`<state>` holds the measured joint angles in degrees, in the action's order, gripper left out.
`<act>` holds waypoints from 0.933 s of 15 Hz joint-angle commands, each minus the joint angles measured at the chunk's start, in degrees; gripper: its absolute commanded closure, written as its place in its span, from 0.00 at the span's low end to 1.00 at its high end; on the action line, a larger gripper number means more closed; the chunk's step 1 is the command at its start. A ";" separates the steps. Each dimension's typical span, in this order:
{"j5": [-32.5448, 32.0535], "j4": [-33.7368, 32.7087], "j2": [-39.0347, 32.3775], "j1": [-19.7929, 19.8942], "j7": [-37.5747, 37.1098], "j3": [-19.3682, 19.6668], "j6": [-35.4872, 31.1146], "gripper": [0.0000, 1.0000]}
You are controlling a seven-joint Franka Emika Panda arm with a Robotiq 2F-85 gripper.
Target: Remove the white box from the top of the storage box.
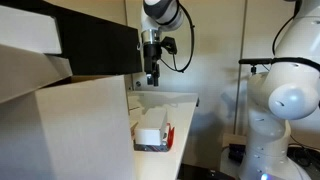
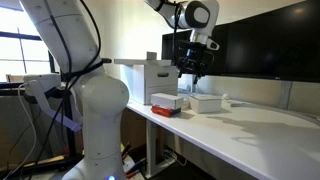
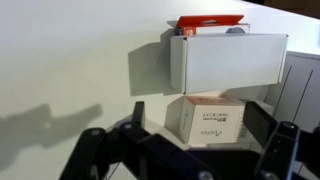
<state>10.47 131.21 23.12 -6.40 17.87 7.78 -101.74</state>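
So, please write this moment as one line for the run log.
phase: pre-grasp | pincer: open, empty, raised | white box: on top of storage box, not yet lifted | other white carton: beside them

Plain white box lies flat and closed on top of low red-sided storage box, red edge showing along one side.
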 commanded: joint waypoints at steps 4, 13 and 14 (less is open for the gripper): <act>0.50 -0.13 -0.12 1.56 0.45 -1.35 0.22 0.00; -1.80 -1.40 -0.90 3.95 -3.45 -1.40 -0.38 0.00; -2.56 -2.37 -1.88 4.37 -3.01 -1.33 -0.49 0.00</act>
<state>9.84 130.79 22.78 -4.64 16.24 7.26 -102.01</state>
